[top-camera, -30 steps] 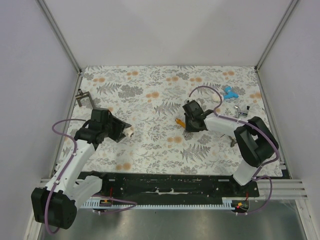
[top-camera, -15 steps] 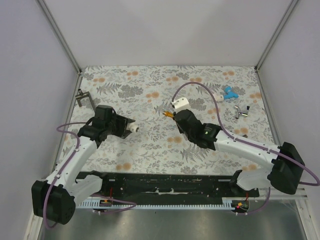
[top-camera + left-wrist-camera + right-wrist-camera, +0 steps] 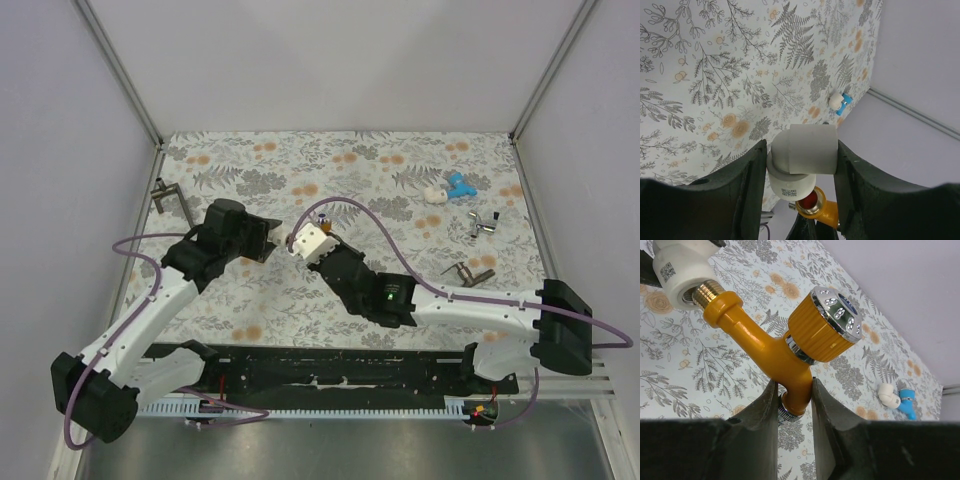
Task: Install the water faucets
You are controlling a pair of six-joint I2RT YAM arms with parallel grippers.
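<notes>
At the white fitting [image 3: 677,272] gripped by the left tool [image 3: 801,165], the right tool [image 3: 794,390] presents its clamped orange faucet [image 3: 762,347] for threading.

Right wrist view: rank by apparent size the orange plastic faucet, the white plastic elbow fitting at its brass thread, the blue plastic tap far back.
Largest: orange plastic faucet.
Next: white plastic elbow fitting, partly cropped.
Smallest: blue plastic tap, though it lies far from the camera, so real size is unsure.
</notes>
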